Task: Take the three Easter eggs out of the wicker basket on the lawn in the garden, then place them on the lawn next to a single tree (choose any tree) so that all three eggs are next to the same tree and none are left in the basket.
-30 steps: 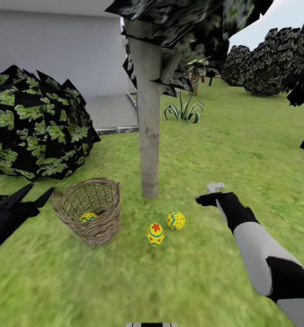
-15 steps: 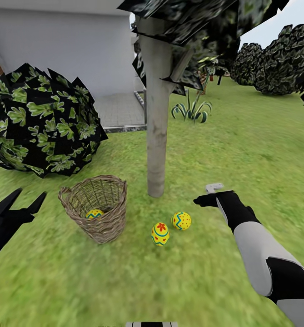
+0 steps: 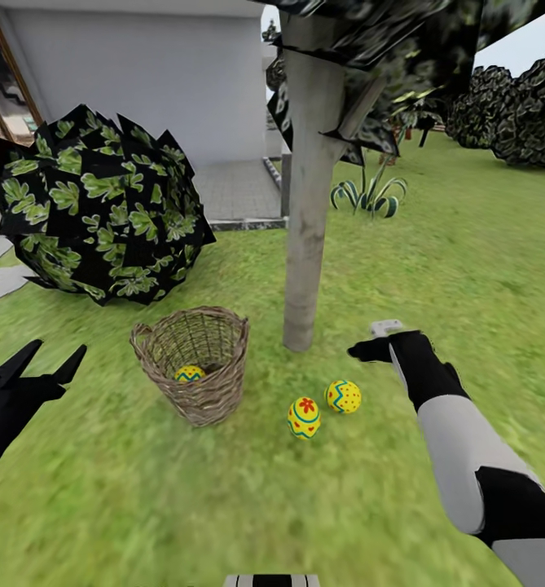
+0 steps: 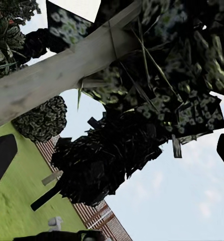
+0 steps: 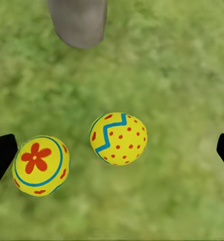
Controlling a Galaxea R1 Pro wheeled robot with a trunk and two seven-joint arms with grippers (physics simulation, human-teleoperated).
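Directly below right hand (image 5: 112, 150): two eggs (image 5: 118, 138).

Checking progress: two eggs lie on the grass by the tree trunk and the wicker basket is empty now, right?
Not quite. Two eggs do lie on the lawn by the tree trunk, but the head view shows a third egg inside the wicker basket.

Two yellow Easter eggs sit on the lawn (image 3: 223, 489) near the foot of the tree (image 3: 309, 212): the flower egg (image 3: 304, 417) with its red flower and blue ring, and just beside it the dotted egg (image 3: 344, 396) with red dots and a blue zigzag. The third egg (image 3: 190, 374) lies inside the upright brown wicker basket (image 3: 192, 363), close by on the grass.
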